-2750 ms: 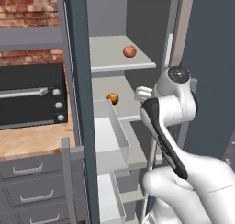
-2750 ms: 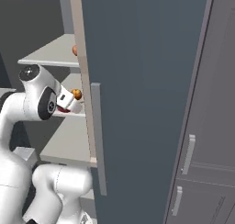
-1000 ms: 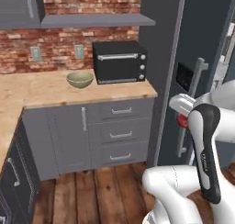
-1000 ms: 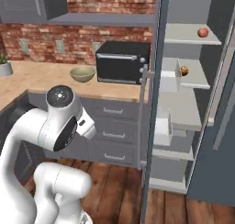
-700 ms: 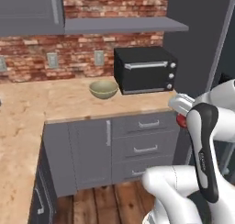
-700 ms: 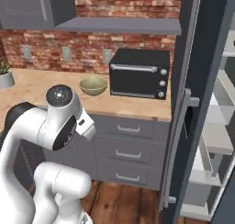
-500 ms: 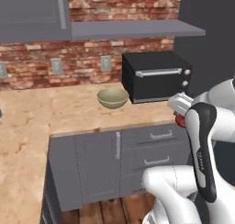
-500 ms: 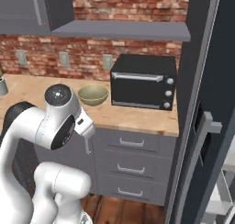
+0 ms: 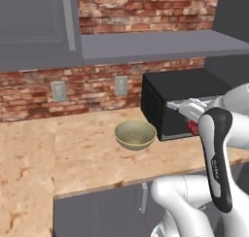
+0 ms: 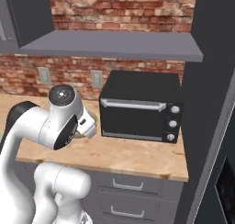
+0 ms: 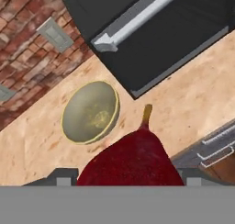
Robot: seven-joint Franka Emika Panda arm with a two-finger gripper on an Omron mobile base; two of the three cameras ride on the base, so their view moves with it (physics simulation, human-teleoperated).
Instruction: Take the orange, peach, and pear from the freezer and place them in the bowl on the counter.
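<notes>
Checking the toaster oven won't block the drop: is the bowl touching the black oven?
Apart. In the left base view, bare counter shows between the bowl and the black oven; the hand view shows that gap too.

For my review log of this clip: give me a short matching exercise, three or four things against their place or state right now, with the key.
Things:
1. bowl
2. dark red fruit
3. black toaster oven
4. wall outlets

Places or states:
A. on the brick wall above the counter
B. close before the hand camera, stem pointing away
C. empty, on the counter left of the oven
D. door shut, on the counter

Pairs: 1-C, 2-B, 3-D, 4-A
</notes>
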